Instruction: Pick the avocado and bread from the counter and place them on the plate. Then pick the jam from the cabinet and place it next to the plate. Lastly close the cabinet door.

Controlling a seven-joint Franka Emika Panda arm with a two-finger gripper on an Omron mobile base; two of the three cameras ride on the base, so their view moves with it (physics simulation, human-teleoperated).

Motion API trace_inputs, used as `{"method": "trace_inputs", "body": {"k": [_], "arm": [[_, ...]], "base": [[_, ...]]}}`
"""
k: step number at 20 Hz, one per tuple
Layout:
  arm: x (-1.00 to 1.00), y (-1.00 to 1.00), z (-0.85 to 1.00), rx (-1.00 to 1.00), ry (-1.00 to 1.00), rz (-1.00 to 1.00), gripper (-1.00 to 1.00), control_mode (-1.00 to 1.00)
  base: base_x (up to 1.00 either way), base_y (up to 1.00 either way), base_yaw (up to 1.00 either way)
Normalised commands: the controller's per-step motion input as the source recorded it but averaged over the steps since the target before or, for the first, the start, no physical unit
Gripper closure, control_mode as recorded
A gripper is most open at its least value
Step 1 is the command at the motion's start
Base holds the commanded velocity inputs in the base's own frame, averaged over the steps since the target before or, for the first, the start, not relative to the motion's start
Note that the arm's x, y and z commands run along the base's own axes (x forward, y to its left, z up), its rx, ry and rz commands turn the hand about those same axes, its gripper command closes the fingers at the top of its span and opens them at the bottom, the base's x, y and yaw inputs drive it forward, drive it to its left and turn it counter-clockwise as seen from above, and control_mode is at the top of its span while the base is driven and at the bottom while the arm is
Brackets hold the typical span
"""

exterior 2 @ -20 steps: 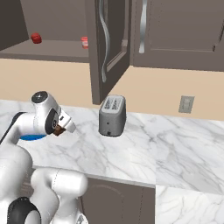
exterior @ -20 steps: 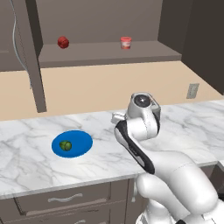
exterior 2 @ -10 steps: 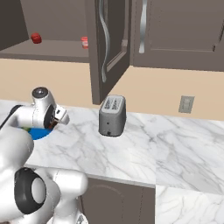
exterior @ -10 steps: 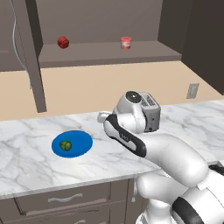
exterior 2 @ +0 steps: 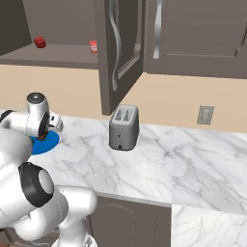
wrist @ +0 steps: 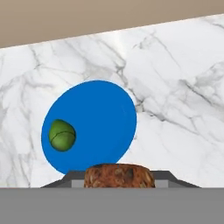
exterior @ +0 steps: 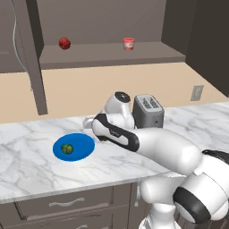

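The bright blue plate (wrist: 94,122) lies on the white marble counter (wrist: 175,87), with the dark green avocado (wrist: 61,135) resting on its left part. My gripper (wrist: 119,180) is shut on the brown bread (wrist: 119,174), held above the counter just off the plate's near edge. From the left base view the gripper (exterior: 88,122) hovers at the plate's (exterior: 80,145) right rim, the avocado (exterior: 67,149) beside it. The red jam (exterior: 129,43) stands on the shelf of the open cabinet (exterior: 112,53). The cabinet door (exterior 2: 118,53) stands open, silver handle (exterior 2: 114,38) facing out.
A grey toaster (exterior: 147,109) stands on the counter just right of my arm. A darker red ball (exterior: 64,43) sits on the shelf left of the jam. A wall outlet (exterior 2: 205,115) is at the right, and drawers (exterior: 67,205) run below the counter.
My arm has swung left and stretched out with the bread, bringing the gripper to the plate's edge. The toaster, hidden behind the arm before, now shows.
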Motion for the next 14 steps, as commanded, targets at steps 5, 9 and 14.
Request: {"method": "trace_inputs", "body": {"k": [5,9,14], "arm": [[0.27,0.54,-0.11,0.0,0.0,0.12,1.0,-1.0],[0.18,0.36,-0.56,0.0,0.01,0.05,1.0,-1.0],[0.05,0.23,-0.59,0.0,0.05,0.01,1.0,-1.0]], "base": [[0.0,0.0,0.0],[0.0,0.0,0.0],[0.0,0.0,0.0]]}}
